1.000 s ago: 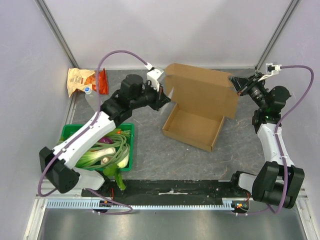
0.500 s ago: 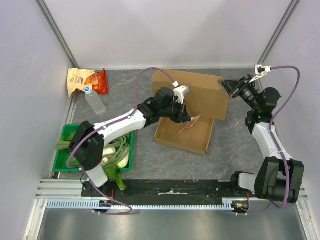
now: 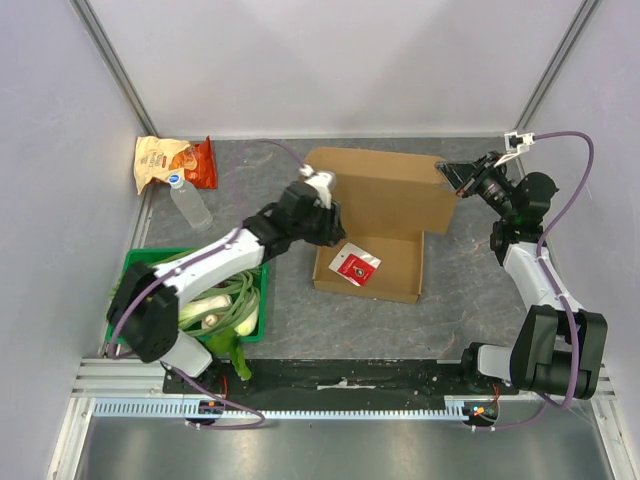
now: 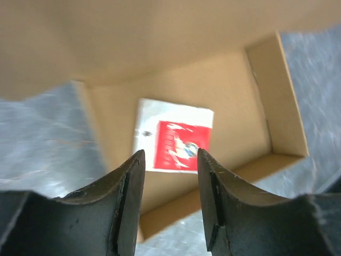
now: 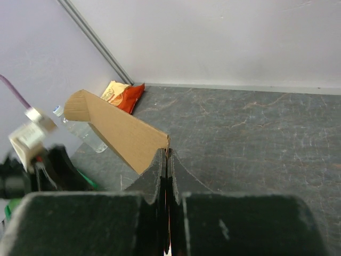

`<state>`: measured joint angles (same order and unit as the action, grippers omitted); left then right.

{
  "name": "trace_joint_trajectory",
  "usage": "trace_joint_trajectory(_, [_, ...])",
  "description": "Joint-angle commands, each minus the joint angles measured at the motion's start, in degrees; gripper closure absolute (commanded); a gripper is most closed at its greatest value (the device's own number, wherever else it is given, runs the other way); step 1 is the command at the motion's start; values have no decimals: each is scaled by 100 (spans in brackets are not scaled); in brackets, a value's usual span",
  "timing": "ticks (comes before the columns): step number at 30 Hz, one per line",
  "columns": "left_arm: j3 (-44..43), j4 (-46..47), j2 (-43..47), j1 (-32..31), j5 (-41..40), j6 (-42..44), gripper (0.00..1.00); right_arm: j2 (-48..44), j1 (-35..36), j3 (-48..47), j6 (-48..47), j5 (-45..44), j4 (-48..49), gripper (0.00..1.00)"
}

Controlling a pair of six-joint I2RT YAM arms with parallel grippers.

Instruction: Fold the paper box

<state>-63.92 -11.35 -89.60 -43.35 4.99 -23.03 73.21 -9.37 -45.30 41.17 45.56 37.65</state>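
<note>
Light, stiff cardboard, the paper box sits right of the green crate, lid up. The right gripper pinches the lid corner farthest from the crate; the left gripper hangs empty, slightly parted; flap edges likely grip best

A card lies in the paper box, toward its left wall. Left of the box stands a crate; behind-left of the box lie a bottle and a snack bag.
</note>
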Motion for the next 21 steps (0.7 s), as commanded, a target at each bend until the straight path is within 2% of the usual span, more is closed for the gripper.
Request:
trace_joint_trajectory(1, [396, 185, 1082, 897, -948, 299, 48, 9, 22, -101, -608, -56, -537, 100])
trace_joint_trajectory(3, [808, 720, 1321, 1222, -992, 255, 43, 26, 23, -216, -1004, -223, -968, 100])
trace_joint_trajectory(7, [1180, 1749, 1420, 1680, -729, 465, 33, 333, 14, -453, -1102, -101, -979, 100])
trace_joint_trajectory(8, [1354, 2316, 1341, 1794, -302, 701, 18, 517, 5, -514, -1093, 109, -944, 100])
trace_joint_trajectory(10, [1636, 3022, 1253, 2181, 367, 713, 7, 886, 5, -760, -1076, 469, -944, 100])
trace_joint_trajectory(12, [1918, 4134, 972, 2533, 1456, 537, 6, 1133, -4, -1014, -1041, 829, -1057, 100])
trace_joint_trajectory(14, [1806, 4606, 683, 2560, 2500, 649, 5, 1362, -13, -1130, -1014, 928, -1145, 100])
trace_joint_trajectory(18, [1620, 4862, 94, 2569, 3007, 1045, 5, 1389, -13, -1209, -1102, 867, -1347, 100])
trace_joint_trajectory(21, [1286, 4713, -110, 2578, 3533, 1362, 14, 1450, -13, -1315, -1243, 849, -1603, 99])
